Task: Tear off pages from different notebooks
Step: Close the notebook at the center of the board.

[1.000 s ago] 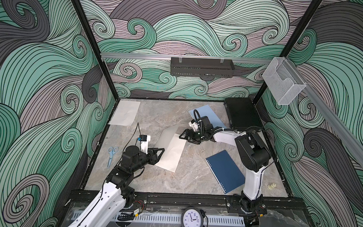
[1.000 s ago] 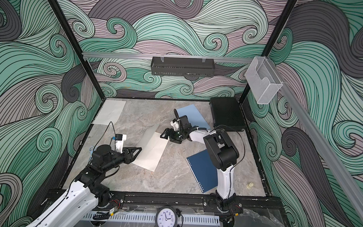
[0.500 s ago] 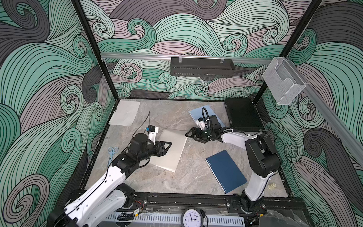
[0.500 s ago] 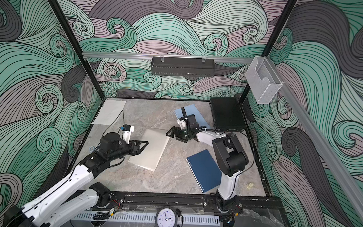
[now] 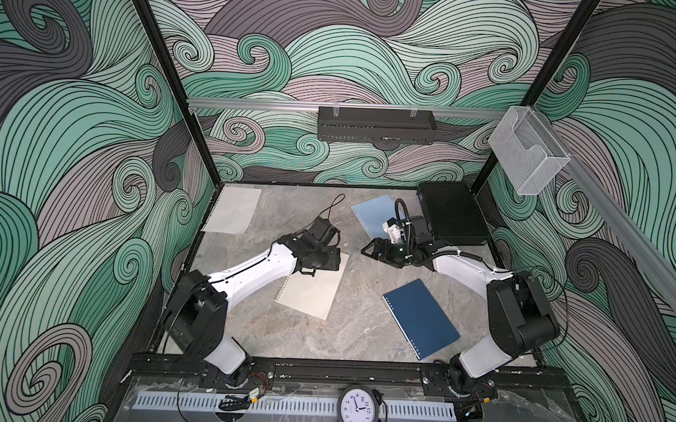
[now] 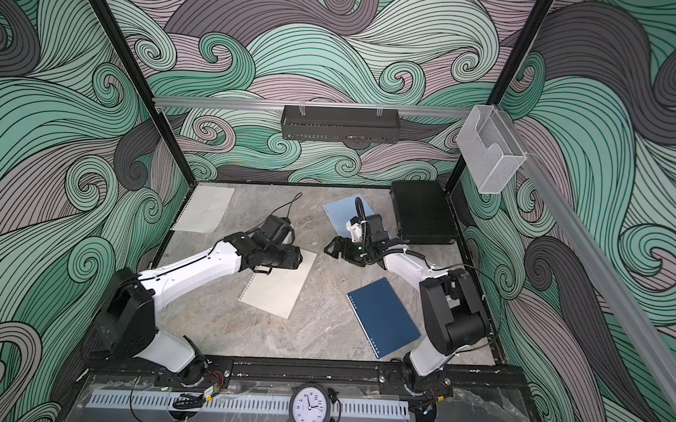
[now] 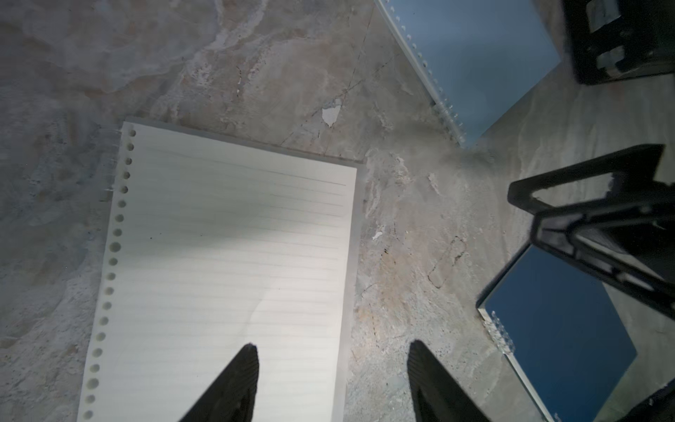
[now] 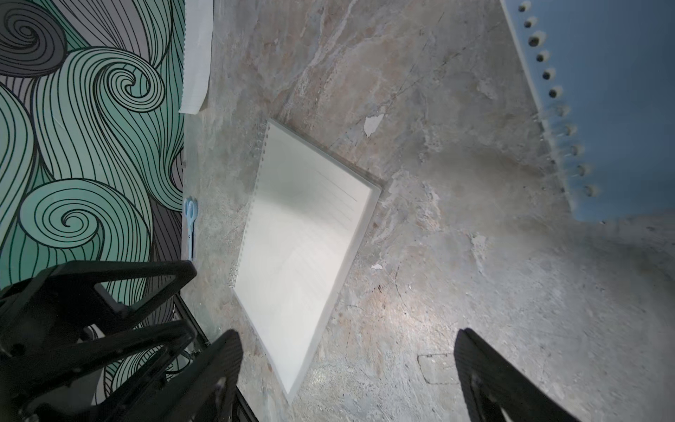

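You are hovering the left gripper (image 7: 330,352) over the cream lined wire-bound notebook (image 5: 310,292), which is lying flat at the centre of the grey marble tabletop (image 5: 355,336) in both top views. Its jaws are standing spread and pinching nothing. In the left wrist view one finger (image 7: 244,372) is hanging over the top sheet and the other over bare stone beside the notebook's free edge. You are holding the right gripper (image 8: 349,332) just right of centre, also spread wide and empty, pointing toward that notebook.

The main risk is sitting in that straddle. If you are closing from here, you are likely to be pinching the whole block, cover and all, rather than one sheet. Lifting would then be dragging the notebook instead of tearing a page. Nothing is pinning the spiral edge, so any pull will probably be sliding the notebook across the smooth stone; the right gripper is not pressing on it yet. Thin paper pulled at an angle to the holes is also likely to be ripping unevenly, and the small white patches on the table are worn marks, not scraps.

Watch the arms too: the two grippers are working near each other at centre frame, and converging on one notebook is inviting a collision. A sweeping elbow could be shoving the other items:
- The light blue spiral notebook (image 5: 371,213) is lying at upper centre, partly hidden behind the right wrist.
- The dark navy spiral notebook (image 5: 421,319) is lying at lower right.
- A loose white punched page (image 5: 232,212) is lying in the table's upper left corner.
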